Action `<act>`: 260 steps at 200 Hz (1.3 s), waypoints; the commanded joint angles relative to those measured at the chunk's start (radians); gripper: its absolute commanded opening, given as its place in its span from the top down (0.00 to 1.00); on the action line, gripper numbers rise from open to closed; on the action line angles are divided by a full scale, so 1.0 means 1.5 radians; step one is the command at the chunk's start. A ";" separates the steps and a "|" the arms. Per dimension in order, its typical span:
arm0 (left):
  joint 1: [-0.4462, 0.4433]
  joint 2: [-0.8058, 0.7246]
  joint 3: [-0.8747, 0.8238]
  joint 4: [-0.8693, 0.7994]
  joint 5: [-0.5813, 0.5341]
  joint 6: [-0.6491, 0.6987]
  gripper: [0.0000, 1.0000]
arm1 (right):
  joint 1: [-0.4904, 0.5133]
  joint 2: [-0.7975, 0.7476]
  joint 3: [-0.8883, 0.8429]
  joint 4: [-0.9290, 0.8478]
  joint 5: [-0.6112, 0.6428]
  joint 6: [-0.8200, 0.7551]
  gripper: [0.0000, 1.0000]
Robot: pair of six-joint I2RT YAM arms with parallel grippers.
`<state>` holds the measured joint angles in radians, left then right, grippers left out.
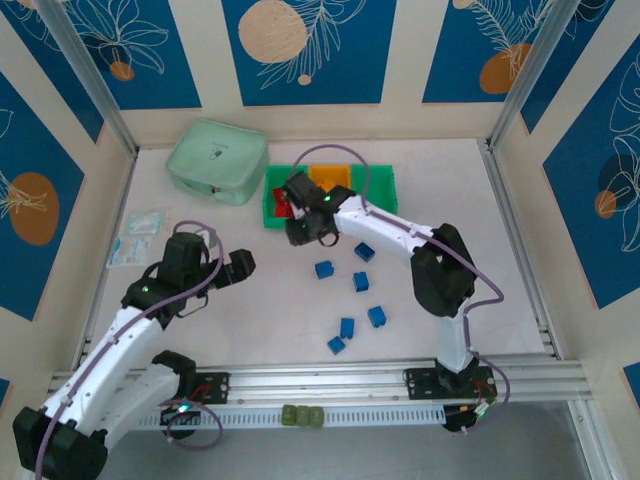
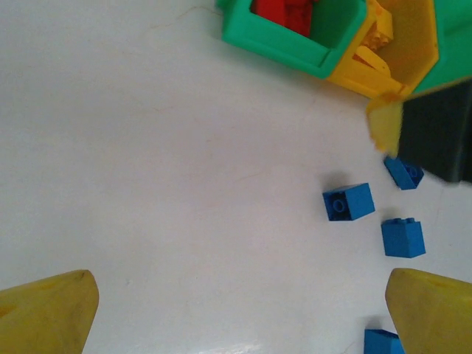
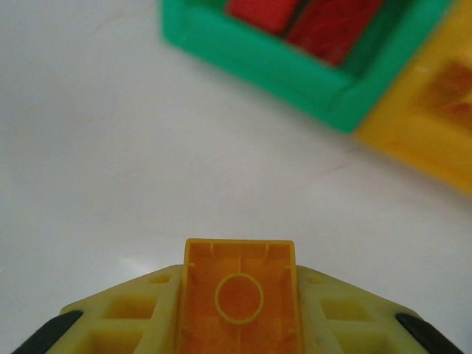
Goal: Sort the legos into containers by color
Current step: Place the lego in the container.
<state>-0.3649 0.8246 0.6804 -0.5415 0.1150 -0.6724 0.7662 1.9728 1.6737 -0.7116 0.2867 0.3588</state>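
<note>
had an orange-yellow brick [image 3: 238, 284] pinched in the right gripper [image 3: 238, 313], jaws closed tight on its two sides, hollow underside toward the wrist cam. couldn't tell from that view whether it was lifted clear of the table [image 1: 455, 200] or resting on it.

from the top cam, placed that gripper at the near edge of the joined bins, just in front of the left green bin [image 1: 270, 185] with the red bricks [image 1: 283, 204] inside. orange bin [image 1: 330, 178] at 1 o'clock from the jaws, right green bin [image 1: 382, 187] at 2 o'clock, contents not readable.

had the left gripper [image 2: 240, 317] spread fully wide, nothing in it, hovering over bare table at 8 o'clock from the bins.

counted six blue bricks [image 1: 361, 282] loose on the table, spread from 4 to 6 o'clock of the right gripper, well apart from the bins.

judged the step as carry: grasp made on the orange-yellow brick, drop not yet made.

needed next: shift toward 1 o'clock, centre over the orange bin, clear the wall shared with the left green bin, then release. risked a drop among the reds if released short. blues left for later, probably for the right green bin.
</note>
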 commanded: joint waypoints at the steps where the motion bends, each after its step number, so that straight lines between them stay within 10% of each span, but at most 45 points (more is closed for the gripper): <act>1: 0.003 0.033 0.030 0.054 0.064 0.015 0.01 | -0.044 0.005 0.036 -0.021 0.016 -0.003 0.68; 103: -0.062 0.191 0.095 0.138 0.085 0.016 0.01 | -0.158 0.197 0.305 -0.109 0.026 -0.016 0.51; 260: -0.115 0.199 0.056 0.211 0.075 -0.027 0.01 | -0.167 -0.183 -0.232 0.045 -0.024 0.056 0.26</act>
<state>-0.5152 1.1091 0.7853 -0.2710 0.2214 -0.6888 0.5228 1.7447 1.3964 -0.6712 0.2943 0.4137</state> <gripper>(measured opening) 0.993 0.725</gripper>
